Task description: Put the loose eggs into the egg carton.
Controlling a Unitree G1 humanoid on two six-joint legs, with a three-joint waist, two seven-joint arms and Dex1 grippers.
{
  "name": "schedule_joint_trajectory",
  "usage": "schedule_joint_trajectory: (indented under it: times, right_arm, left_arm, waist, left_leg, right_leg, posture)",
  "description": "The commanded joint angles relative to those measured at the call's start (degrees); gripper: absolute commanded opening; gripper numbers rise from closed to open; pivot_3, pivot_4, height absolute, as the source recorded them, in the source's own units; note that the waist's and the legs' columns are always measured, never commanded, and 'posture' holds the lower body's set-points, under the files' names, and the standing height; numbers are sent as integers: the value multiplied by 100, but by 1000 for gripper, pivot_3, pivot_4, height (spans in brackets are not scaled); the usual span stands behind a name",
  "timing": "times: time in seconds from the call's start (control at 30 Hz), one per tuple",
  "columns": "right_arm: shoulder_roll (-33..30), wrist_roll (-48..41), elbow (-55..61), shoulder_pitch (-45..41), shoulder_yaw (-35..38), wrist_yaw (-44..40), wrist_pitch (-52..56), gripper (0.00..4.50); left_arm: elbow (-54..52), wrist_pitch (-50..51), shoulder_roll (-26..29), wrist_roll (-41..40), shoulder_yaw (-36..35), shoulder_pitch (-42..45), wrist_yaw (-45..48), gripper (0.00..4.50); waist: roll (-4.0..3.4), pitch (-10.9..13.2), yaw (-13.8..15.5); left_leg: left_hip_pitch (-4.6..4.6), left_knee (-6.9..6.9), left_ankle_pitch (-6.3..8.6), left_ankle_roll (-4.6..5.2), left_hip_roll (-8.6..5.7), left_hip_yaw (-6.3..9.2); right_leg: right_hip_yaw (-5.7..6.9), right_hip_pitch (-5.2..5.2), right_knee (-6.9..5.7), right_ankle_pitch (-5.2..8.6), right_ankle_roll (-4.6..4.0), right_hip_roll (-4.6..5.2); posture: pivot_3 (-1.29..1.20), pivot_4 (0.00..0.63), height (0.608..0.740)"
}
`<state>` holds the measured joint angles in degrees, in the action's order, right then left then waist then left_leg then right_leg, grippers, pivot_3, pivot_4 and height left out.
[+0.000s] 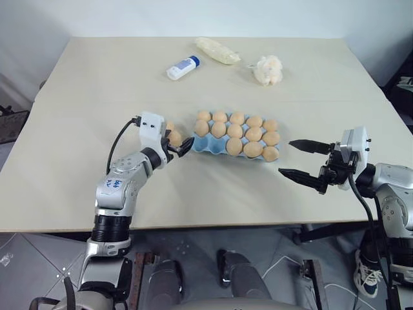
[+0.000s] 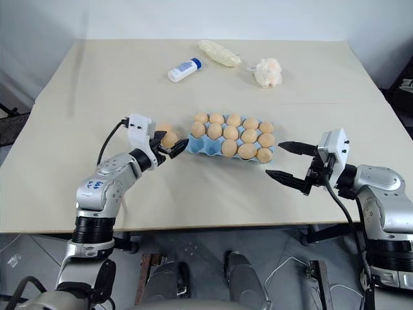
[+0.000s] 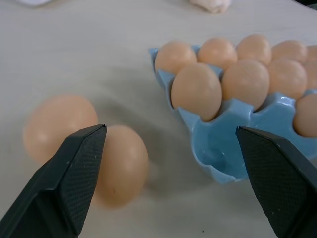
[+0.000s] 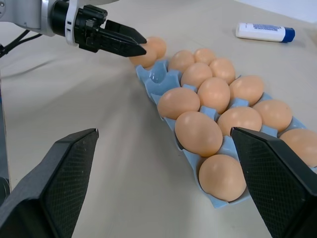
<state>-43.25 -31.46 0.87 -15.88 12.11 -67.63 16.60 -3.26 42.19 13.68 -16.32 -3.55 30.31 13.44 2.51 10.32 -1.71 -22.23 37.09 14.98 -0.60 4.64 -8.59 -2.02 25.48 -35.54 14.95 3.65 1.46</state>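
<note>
1. The right tool is hovering over the near right part of the worktop, at about four o'clock from the egg carton; its two black fingers are spread wide and grasping nothing.
2. The left tool is reaching in at the carton's nine o'clock end, with its fingers standing wide apart, released, and nothing between them.
3. In the left wrist view, one finger is sitting in front of the nearer loose egg, while the other is standing over by the carton's empty corner cup.
4. Two loose eggs are lying on the worktop just beside the carton's nine o'clock end; the farther egg is sitting just beside the nearer one.
5. The light blue egg carton is lying at the middle of the worktop, with tan eggs filling nearly all its cups.
6. Farther off, at about eleven o'clock from the carton, a white bottle with a blue cap is lying on its side.
7. Toward twelve o'clock a pale wrapped bundle is resting near the far edge, and a white fluffy wad is lying at about one o'clock.
</note>
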Motion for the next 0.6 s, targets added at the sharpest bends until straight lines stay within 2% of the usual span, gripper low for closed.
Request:
schedule_joint_trajectory:
  times: [0.03,0.33,0.6]
  right_arm:
    - [-128,-12,90,-2,93,8,28,4500]
    - [-149,19,14,-79,24,0,55,4500]
    - [-163,31,27,-71,17,25,88,4500]
  left_arm:
    - [-365,386,-17,60,-108,153,-331,4443]
    - [-278,1001,-24,53,-160,254,-570,4443]
    - [66,861,-114,146,-105,424,-600,4443]
  waist:
    - [0,0,-6]
    - [0,0,-5]
    - [0,0,-2]
  left_leg:
    - [0,1,0,0,-1,-1]
    - [0,0,0,1,-3,-1]
    - [0,0,0,0,-4,-1]
  right_leg:
    - [-1,0,0,0,0,0]
    - [-1,0,1,0,0,1]
    - [-1,0,2,0,0,1]
  posture:
    - [0,150,740]
    - [0,150,740]
    - [0,150,740]
